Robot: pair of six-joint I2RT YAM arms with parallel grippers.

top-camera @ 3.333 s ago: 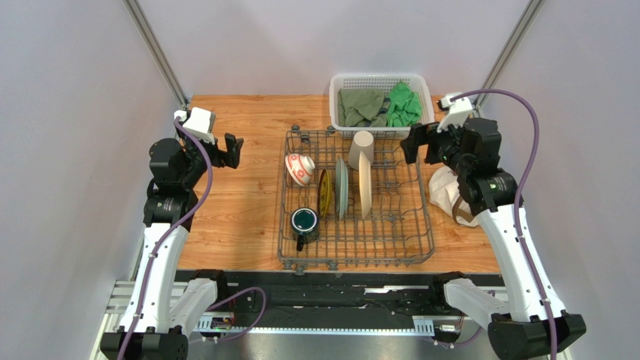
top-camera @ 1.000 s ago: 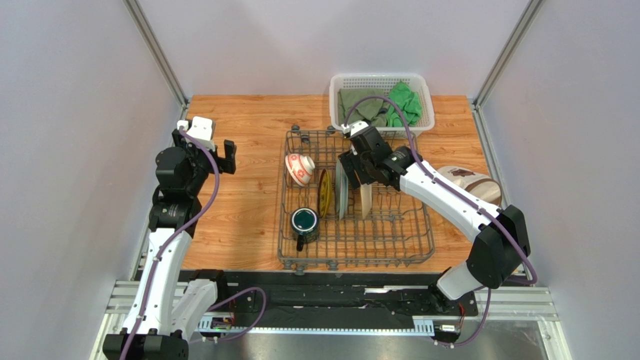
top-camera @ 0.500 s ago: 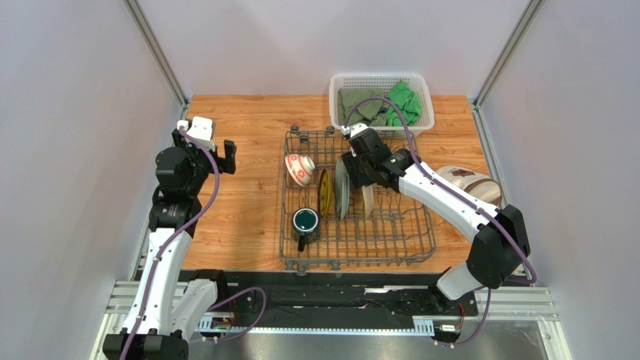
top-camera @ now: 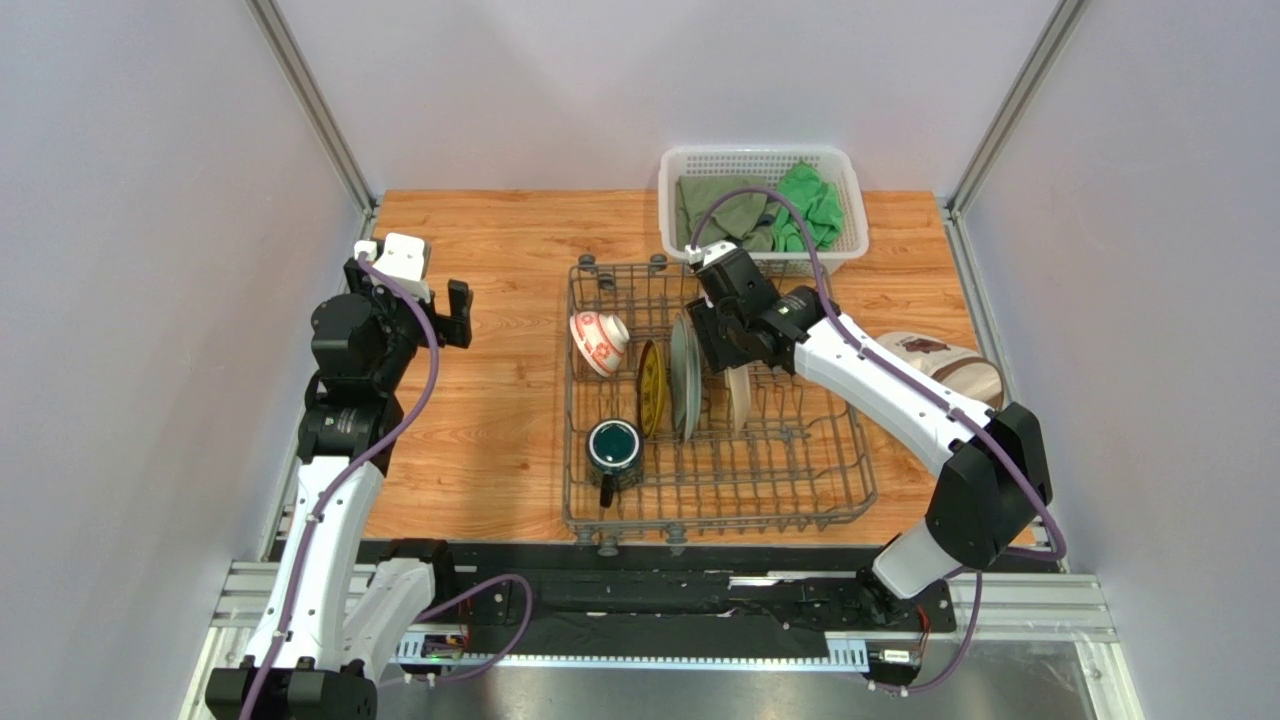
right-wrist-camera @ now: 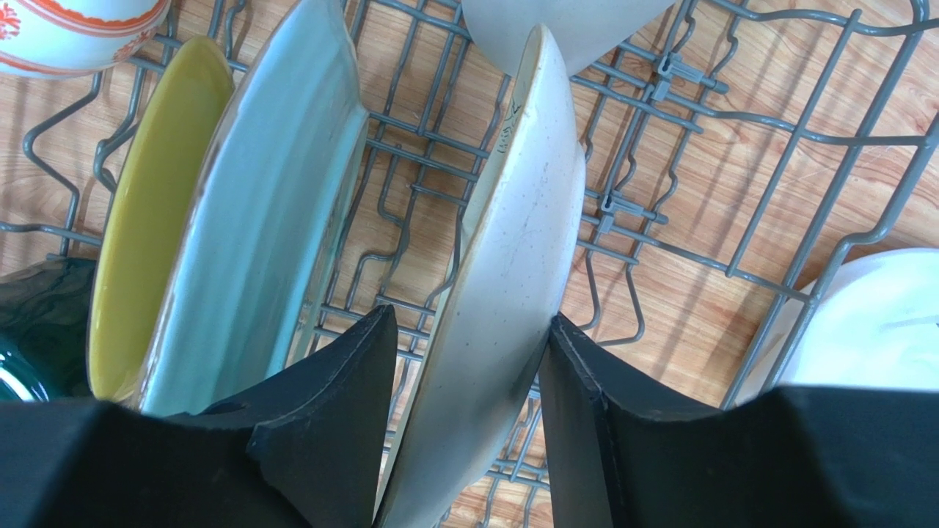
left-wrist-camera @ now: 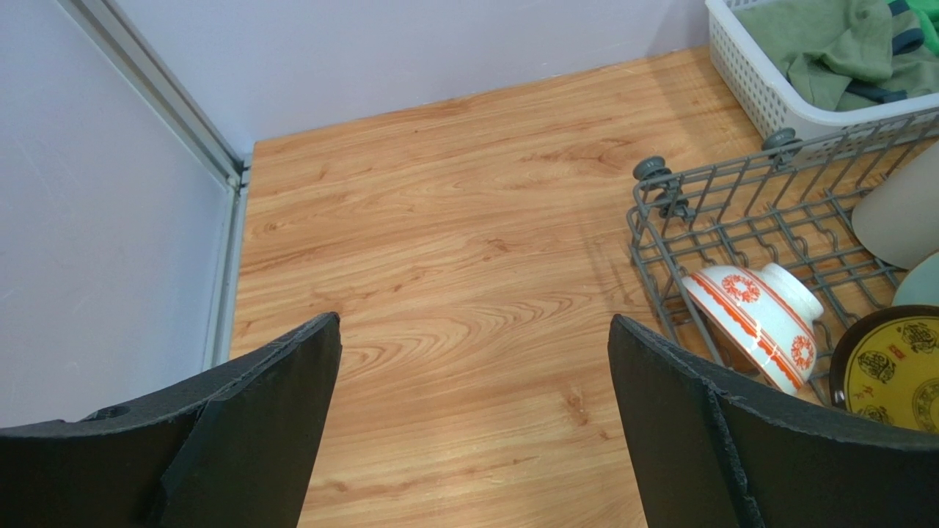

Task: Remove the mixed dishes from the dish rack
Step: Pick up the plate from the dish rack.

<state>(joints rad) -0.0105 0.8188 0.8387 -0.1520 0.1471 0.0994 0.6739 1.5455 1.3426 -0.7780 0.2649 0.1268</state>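
The grey wire dish rack (top-camera: 845, 503) holds a red-and-white bowl (top-camera: 598, 341), a yellow-and-green plate (top-camera: 649, 387), a pale green plate (top-camera: 685, 383), a cream plate (top-camera: 738, 398) and a dark teal mug (top-camera: 612, 447). My right gripper (top-camera: 726, 348) reaches down over the rack's middle. In the right wrist view its fingers (right-wrist-camera: 331, 440) straddle the upright cream plate (right-wrist-camera: 518, 220) and only the right one touches it. The tall beige cup (right-wrist-camera: 562, 22) stands just behind it. My left gripper (top-camera: 436, 308) hovers open over bare wood left of the rack, nothing between its fingers (left-wrist-camera: 683, 429).
A white mesh basket (top-camera: 672, 188) with green cloths (top-camera: 804, 203) stands behind the rack. A beige fabric thing (top-camera: 939, 360) lies to the rack's right. Bare wooden tabletop (top-camera: 481, 405) lies left of the rack, with walls on both sides.
The right arm swung in from the right and lowered over the rack, and its jaws closed in on the cream plate. The left arm stayed still.
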